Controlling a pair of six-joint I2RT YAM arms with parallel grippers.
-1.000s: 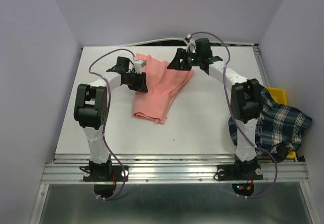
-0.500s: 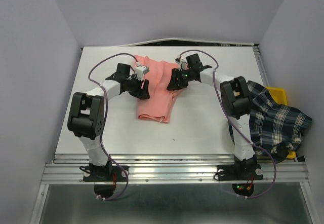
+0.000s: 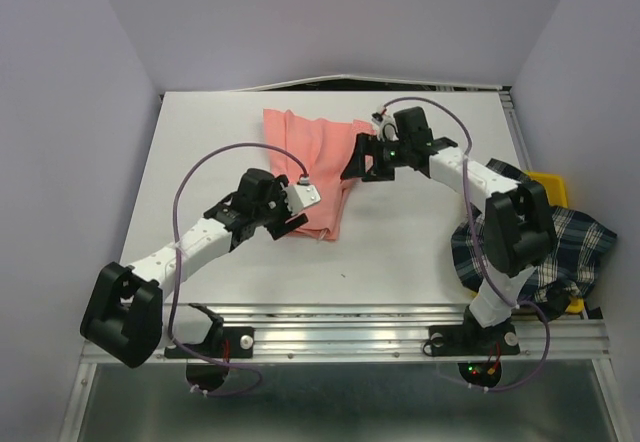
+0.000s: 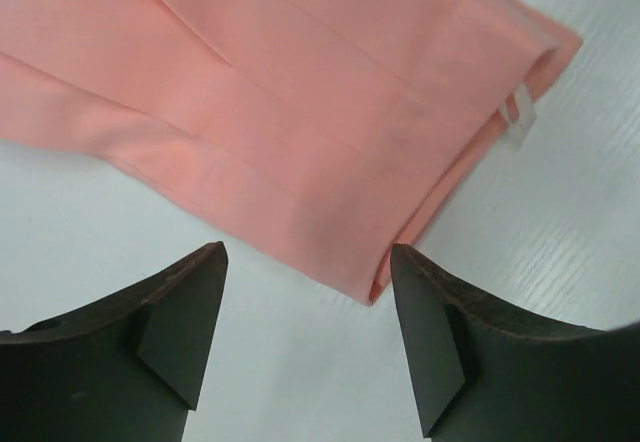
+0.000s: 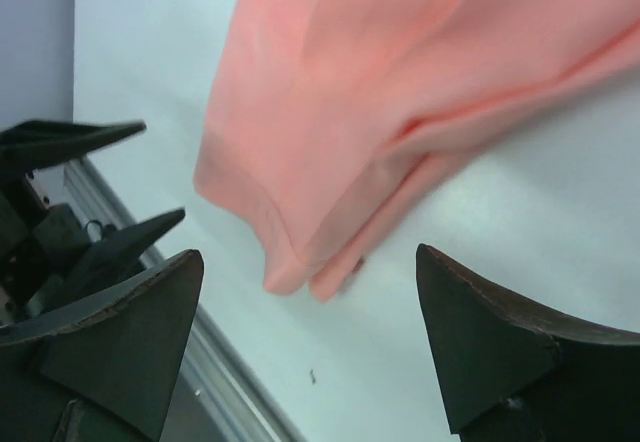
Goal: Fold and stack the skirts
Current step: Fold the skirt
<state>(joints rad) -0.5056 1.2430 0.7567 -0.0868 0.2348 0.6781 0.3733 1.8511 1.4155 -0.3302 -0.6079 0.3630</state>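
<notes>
With both my end effectors spread and empty, left end effector (image 4: 305,252) at the near end of the pink skirt (image 3: 310,162) lying folded mid-counter (image 3: 200,162), right end effector (image 5: 308,254) by its right edge, I'd pinch every layer and fold evenly.

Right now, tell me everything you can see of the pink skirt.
The salmon-pink skirt is soft, pleated cloth, folded lengthwise into a layered strip lying flat on the white table. A small white tag sits near one corner. The left gripper and right gripper hover open at its edges; neither grips it.
</notes>
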